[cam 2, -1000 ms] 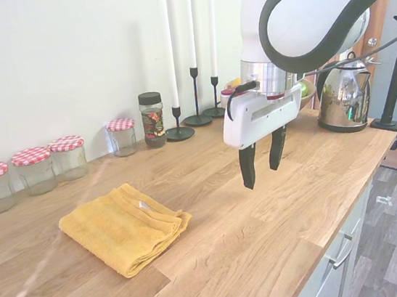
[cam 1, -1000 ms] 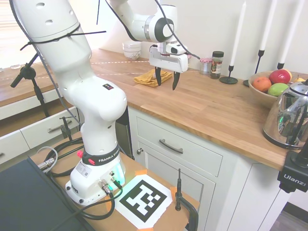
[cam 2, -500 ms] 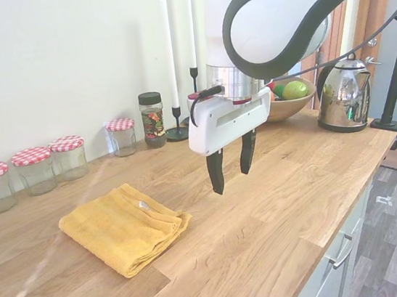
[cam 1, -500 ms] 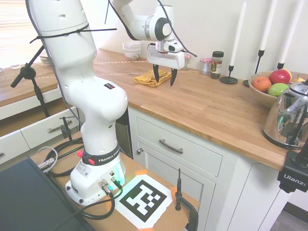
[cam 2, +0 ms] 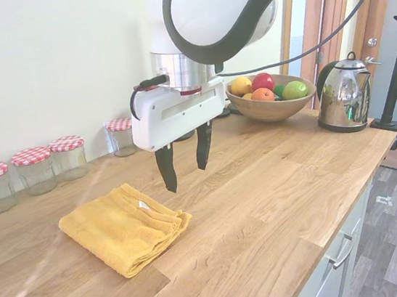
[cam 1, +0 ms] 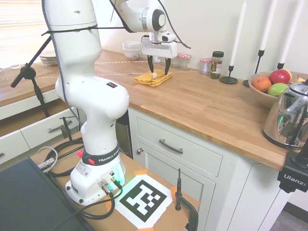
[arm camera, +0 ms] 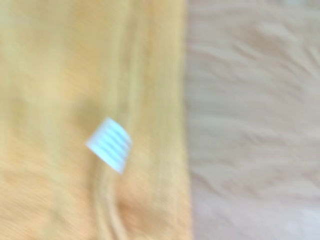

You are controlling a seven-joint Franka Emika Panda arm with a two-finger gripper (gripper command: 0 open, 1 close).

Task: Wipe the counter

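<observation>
The counter (cam 1: 202, 103) (cam 2: 264, 206) is a long warm-brown butcher-block top over white cabinets. A folded yellow cloth (cam 1: 153, 78) (cam 2: 125, 228) (arm camera: 90, 120) with a small white label (arm camera: 109, 145) lies flat on it. My gripper (cam 1: 157, 72) (cam 2: 185, 168) hangs open just above the cloth's edge, fingers pointing down and holding nothing. The wrist view shows the cloth's folded edge beside bare wood (arm camera: 255, 120), blurred.
Several jars with red-checked lids (cam 2: 36, 168) and a dark-lidded spice jar (cam 2: 152, 119) line the wall. A fruit bowl (cam 2: 269, 99), a metal kettle (cam 2: 344, 102) and black candlesticks (cam 1: 229, 77) stand further along the counter. White bowls (cam 1: 131, 49) sit behind the cloth.
My gripper has travelled along the counter from over bare wood to just above the yellow cloth's edge, staying open.
</observation>
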